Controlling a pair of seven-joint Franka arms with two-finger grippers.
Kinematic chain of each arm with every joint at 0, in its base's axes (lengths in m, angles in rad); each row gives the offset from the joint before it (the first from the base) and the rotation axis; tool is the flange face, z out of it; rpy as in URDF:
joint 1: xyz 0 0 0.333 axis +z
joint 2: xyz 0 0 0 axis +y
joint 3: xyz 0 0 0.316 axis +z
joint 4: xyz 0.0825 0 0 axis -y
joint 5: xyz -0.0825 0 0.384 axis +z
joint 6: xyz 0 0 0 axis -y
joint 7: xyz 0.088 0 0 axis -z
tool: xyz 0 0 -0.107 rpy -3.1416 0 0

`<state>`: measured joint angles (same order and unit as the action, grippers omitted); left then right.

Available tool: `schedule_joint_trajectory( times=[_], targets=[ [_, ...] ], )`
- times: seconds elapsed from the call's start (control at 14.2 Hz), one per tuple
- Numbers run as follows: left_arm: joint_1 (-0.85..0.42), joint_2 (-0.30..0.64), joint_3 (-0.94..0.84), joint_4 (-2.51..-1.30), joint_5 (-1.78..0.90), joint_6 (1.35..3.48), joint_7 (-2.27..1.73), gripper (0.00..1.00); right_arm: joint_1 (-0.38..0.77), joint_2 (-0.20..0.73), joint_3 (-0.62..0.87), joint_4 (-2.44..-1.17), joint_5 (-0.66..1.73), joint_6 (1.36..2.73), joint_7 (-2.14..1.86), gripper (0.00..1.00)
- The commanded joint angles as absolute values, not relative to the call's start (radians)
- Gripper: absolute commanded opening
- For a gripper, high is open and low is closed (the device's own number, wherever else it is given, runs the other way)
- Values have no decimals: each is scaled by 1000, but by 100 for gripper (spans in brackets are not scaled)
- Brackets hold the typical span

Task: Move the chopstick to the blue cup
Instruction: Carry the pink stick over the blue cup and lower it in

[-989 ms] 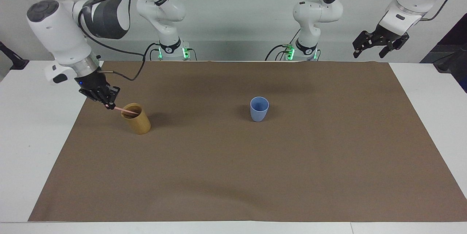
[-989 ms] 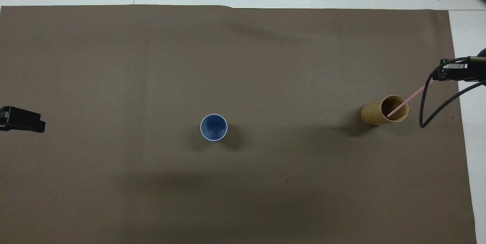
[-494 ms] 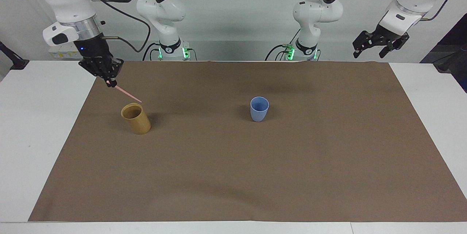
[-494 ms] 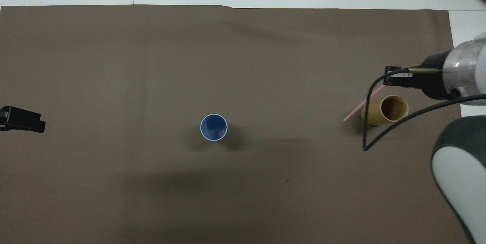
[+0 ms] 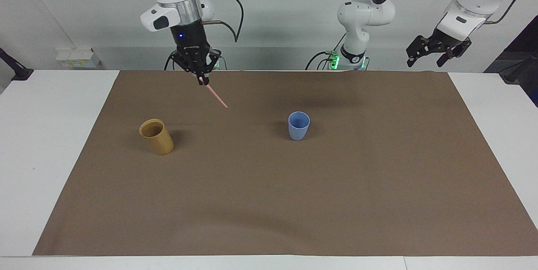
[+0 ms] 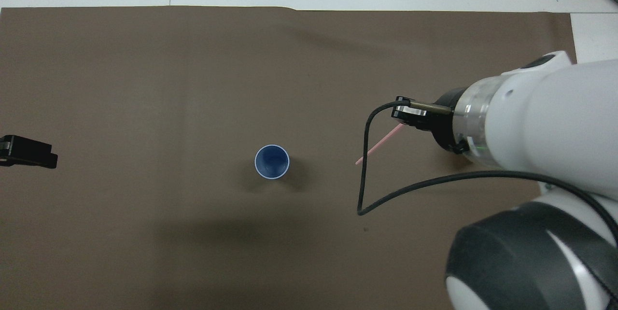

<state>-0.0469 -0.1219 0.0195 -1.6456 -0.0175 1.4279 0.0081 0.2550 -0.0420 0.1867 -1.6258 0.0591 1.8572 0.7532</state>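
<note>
My right gripper is shut on the upper end of a pale pink chopstick. It holds it slanted in the air over the brown mat, between the tan cup and the blue cup. The chopstick's free lower end points toward the blue cup. In the overhead view the chopstick sticks out from under the right wrist toward the blue cup, which stands upright and looks empty. My left gripper waits open and raised over the middle of the mat's edge at the left arm's end.
The tan cup stands upright toward the right arm's end of the mat; the right arm hides it in the overhead view. A black cable loops from the right wrist. The left gripper's tips show at the overhead view's edge.
The right gripper lifted the chopstick out of the tan cup and carried it up and along the table toward the blue cup. The left arm has not moved.
</note>
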Motion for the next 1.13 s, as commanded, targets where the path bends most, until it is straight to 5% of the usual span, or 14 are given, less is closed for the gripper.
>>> schedule_joint_trajectory(
  times=[0.0, 0.42, 1.06],
  targets=[
    [-37, -129, 14, -1637, -12, 1417, 17, 100, 348, 18, 179, -1598, 55, 1881, 880, 0],
    [-37, -129, 14, -1637, -12, 1417, 17, 100, 500, 164, 181, -1533, -115, 1977, 1072, 0],
    [-37, -129, 14, -1637, -12, 1417, 17, 100, 492, 202, 181, -1565, -127, 2100, 1017, 0]
  ],
)
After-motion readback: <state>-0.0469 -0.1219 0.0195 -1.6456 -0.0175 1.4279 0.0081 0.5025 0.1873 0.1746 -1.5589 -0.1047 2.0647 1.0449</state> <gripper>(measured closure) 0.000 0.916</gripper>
